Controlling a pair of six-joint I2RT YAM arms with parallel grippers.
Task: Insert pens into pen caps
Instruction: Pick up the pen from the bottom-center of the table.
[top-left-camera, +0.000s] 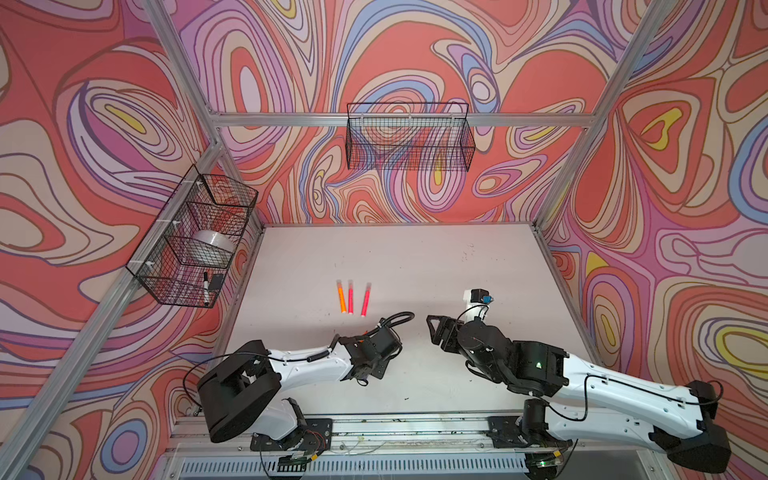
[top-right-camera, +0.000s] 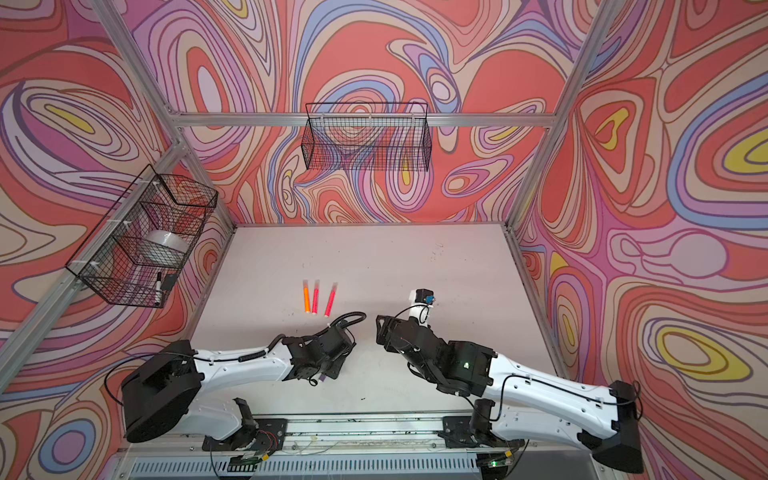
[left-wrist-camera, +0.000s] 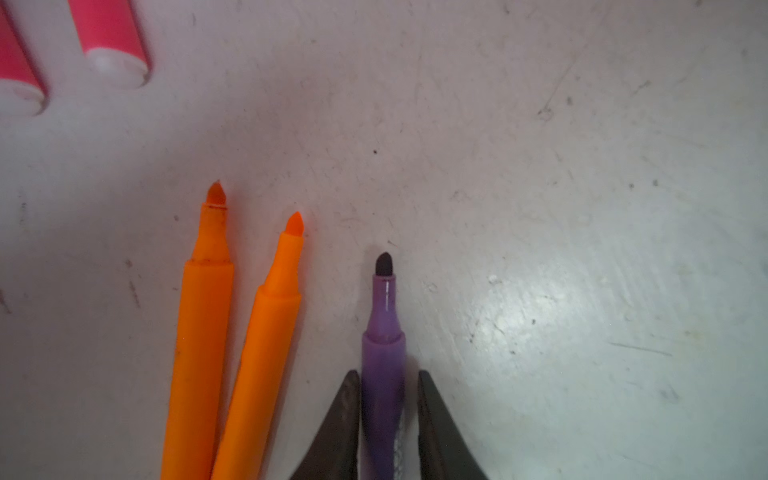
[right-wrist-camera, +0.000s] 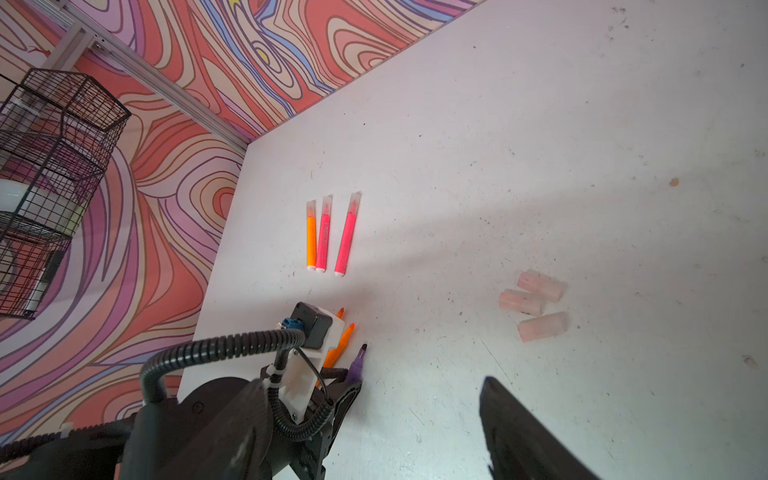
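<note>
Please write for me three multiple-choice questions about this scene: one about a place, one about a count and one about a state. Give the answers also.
1. Between the fingers of the left tool lies: A) a green pen; B) the purple pen; C) nothing.
2. Loose caps on the table: A) three; B) one; C) five.
3. The two pink pens are: A) uncapped; B) bent; C) capped.
Answers: 1 B, the left wrist view shows purple between the fingers. 2 A, the right wrist view shows three lying together. 3 C, a clear cap covers each tip.
</note>
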